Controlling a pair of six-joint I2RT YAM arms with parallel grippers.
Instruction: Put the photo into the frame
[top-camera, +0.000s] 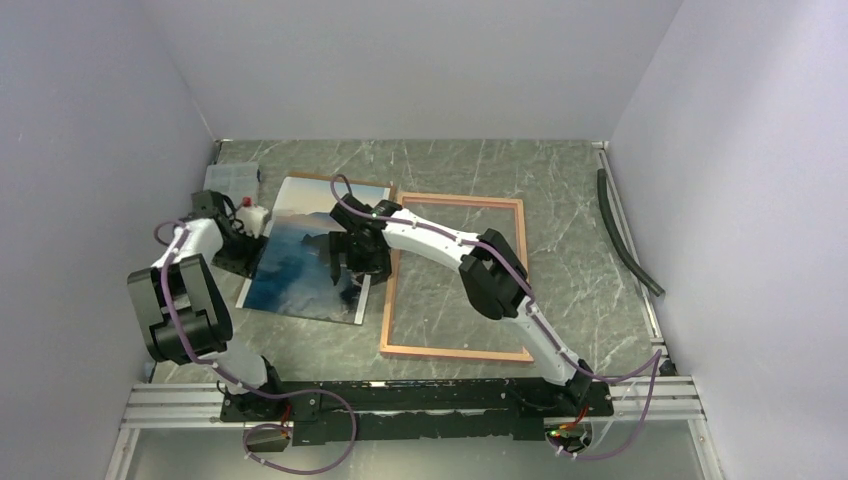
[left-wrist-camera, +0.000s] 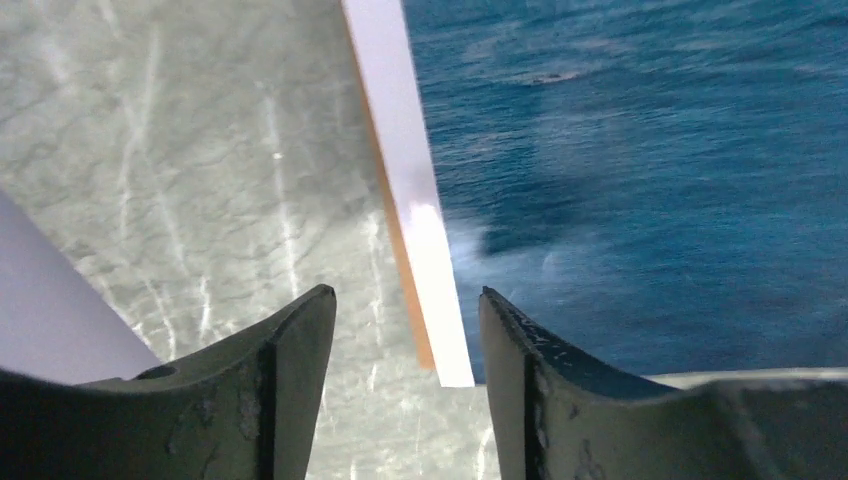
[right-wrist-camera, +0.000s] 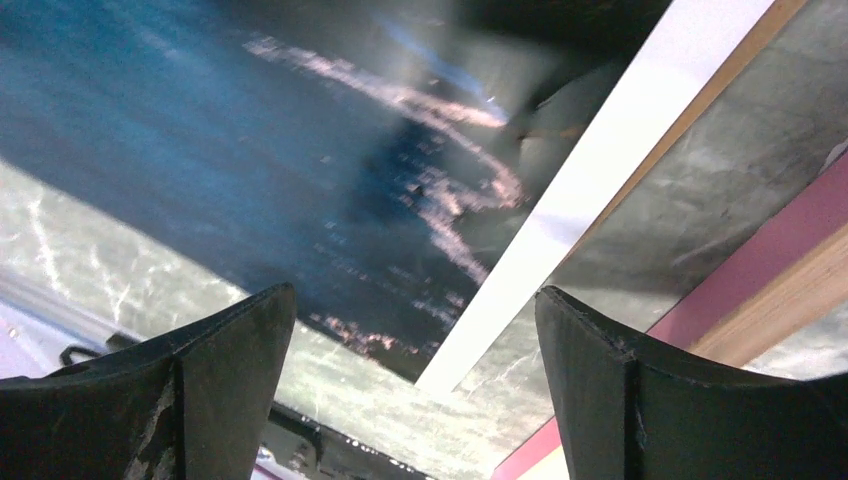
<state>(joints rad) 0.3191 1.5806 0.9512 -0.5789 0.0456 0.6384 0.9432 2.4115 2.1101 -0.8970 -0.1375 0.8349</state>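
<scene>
Our right claw (right-wrist-camera: 415, 300) hangs wide and empty over the photo (top-camera: 300, 255) at its 3 o'clock edge, left claw (left-wrist-camera: 405, 300) part-open at its 9 o'clock edge; lying at 9 o'clock of the frame (top-camera: 455, 353), it next needs gripping and carrying across.

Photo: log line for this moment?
photo beside frame, not inserted | left pincer open at photo edge | right pincer open above photo

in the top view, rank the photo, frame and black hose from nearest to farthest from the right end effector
1. Photo: directly beneath the right end effector, left of centre.
2. Frame: just to that end effector's right, its left rail close by.
3. Black hose: far right, well beyond the frame.
</scene>
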